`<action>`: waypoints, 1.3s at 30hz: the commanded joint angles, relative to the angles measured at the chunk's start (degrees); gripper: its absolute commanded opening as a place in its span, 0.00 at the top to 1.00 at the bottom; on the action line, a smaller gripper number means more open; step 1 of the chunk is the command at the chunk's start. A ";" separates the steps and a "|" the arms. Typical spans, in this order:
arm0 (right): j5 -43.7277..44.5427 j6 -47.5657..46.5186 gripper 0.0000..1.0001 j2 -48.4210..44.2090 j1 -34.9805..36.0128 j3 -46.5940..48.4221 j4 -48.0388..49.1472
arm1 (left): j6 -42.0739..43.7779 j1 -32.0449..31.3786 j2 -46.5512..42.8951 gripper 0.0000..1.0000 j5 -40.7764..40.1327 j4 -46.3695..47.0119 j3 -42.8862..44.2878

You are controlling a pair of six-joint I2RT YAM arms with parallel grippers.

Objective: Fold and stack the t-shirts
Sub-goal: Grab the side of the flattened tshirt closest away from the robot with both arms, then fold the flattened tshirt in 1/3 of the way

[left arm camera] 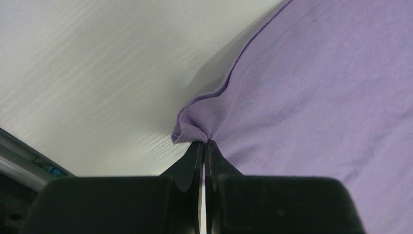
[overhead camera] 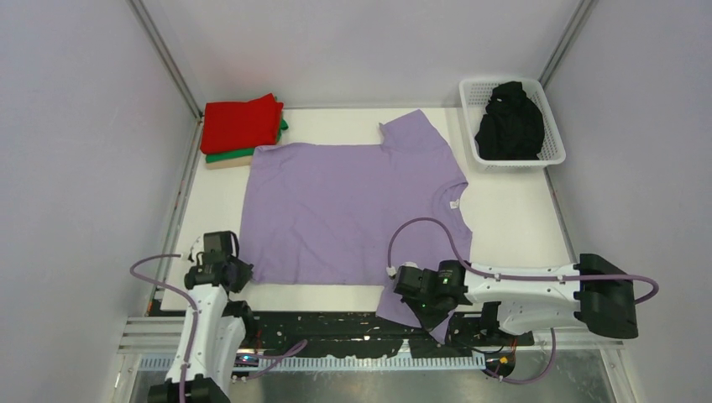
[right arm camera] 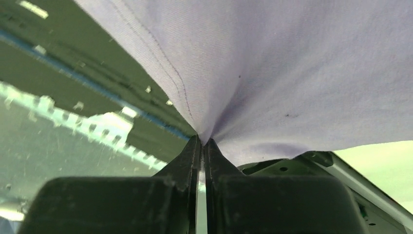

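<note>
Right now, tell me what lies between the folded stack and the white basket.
Top view: only the lavender t-shirt's far side and sleeve lie between the folded stack and the basket; the rest is bare white table.

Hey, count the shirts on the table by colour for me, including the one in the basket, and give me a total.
lavender shirt: 1
red shirt: 1
green shirt: 1
beige shirt: 1
black shirt: 1
Total: 5
</note>
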 commanded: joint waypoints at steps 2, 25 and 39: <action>-3.91 0.88 0.95 -4.90 1.72 0.27 -1.90 | -2.72 0.13 -7.74 1.00 2.67 -6.32 -2.00; 10.15 -18.98 0.95 -2.36 -26.62 17.19 -2.13 | -1.19 0.11 6.70 1.00 4.07 2.01 15.79; 10.77 -26.44 0.95 6.66 -35.85 28.50 0.37 | 0.73 0.14 20.40 1.00 3.69 5.95 23.81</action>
